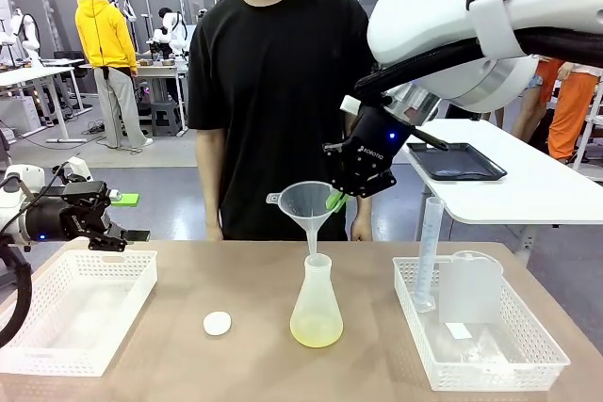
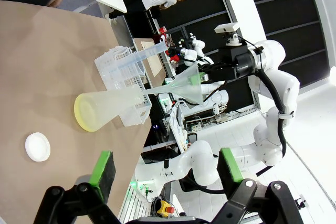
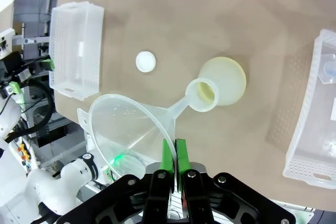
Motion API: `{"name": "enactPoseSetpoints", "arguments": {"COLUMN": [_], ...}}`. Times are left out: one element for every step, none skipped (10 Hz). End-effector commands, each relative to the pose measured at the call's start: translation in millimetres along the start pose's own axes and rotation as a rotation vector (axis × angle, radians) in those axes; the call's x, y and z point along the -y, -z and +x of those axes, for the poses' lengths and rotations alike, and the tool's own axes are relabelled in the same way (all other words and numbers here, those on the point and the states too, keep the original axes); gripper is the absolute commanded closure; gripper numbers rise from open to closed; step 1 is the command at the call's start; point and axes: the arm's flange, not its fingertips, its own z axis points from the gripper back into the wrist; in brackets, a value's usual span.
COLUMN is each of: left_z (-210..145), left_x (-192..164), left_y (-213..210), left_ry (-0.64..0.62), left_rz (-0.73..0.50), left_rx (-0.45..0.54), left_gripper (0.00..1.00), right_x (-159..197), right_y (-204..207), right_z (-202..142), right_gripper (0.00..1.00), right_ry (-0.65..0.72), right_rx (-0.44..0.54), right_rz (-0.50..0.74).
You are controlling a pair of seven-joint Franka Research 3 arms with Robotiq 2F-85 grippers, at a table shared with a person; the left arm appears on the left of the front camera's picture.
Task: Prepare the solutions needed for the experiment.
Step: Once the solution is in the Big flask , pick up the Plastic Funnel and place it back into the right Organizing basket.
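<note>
A clear conical flask (image 1: 317, 298) stands mid-table, and the solutions (image 1: 317, 330) lie in it as a shallow yellow-green layer. My right gripper (image 1: 337, 199) is shut on the rim of a clear plastic funnel (image 1: 303, 202), whose stem tip sits at the flask's mouth. In the right wrist view the green pads (image 3: 168, 157) pinch the funnel (image 3: 126, 129) wall above the flask (image 3: 226, 80). My left gripper (image 1: 129, 217) hovers open and empty at the far left, over the left basket. In its own view, the left gripper (image 2: 166, 167) faces the flask (image 2: 110, 107) and funnel (image 2: 186, 82).
A small white disc (image 1: 218, 323) lies left of the flask. An empty white basket (image 1: 57, 345) sits at the left. The right basket (image 1: 528, 355) holds a graduated cylinder (image 1: 429, 251) and a beaker (image 1: 469, 287). A person in black (image 1: 283, 91) stands at the far edge.
</note>
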Motion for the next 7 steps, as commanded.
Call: {"name": "enactPoseSetpoints", "arguments": {"left_z": [0.4,0.4,0.4,0.4,0.4,0.4,0.4], "left_x": [0.3,0.3,0.3,0.3,0.3,0.3,0.3], "left_y": [-0.5,-0.5,-0.5,-0.5,-0.5,-0.5,-0.5], "left_ry": [0.020,0.020,0.020,0.020,0.020,0.020,0.020], "left_rz": [-0.001,-0.001,-0.001,-0.001,-0.001,-0.001,-0.001], "left_rx": [0.004,0.004,0.004,0.004,0.004,0.004,0.004], "left_gripper": [0.00,0.00,0.00,0.00,0.00,0.00,0.00], "right_x": [4.2,4.6,6.3,10.5,19.1,30.0,43.2], "right_y": [-5.6,-10.3,-14.8,-24.3,-39.3,-53.6,-66.3], "right_z": [-8.6,-7.5,-7.1,-7.3,-10.0,-11.2,-13.6], "right_gripper": [1.00,1.00,1.00,1.00,1.00,1.00,1.00], "right_ry": [-0.022,-0.022,-0.023,-0.035,-0.013,0.006,0.021], "right_rx": [0.040,0.049,0.056,0.037,0.043,0.038,0.033], "right_rz": [0.033,0.024,0.009,0.031,0.009,0.002,0.003]}}
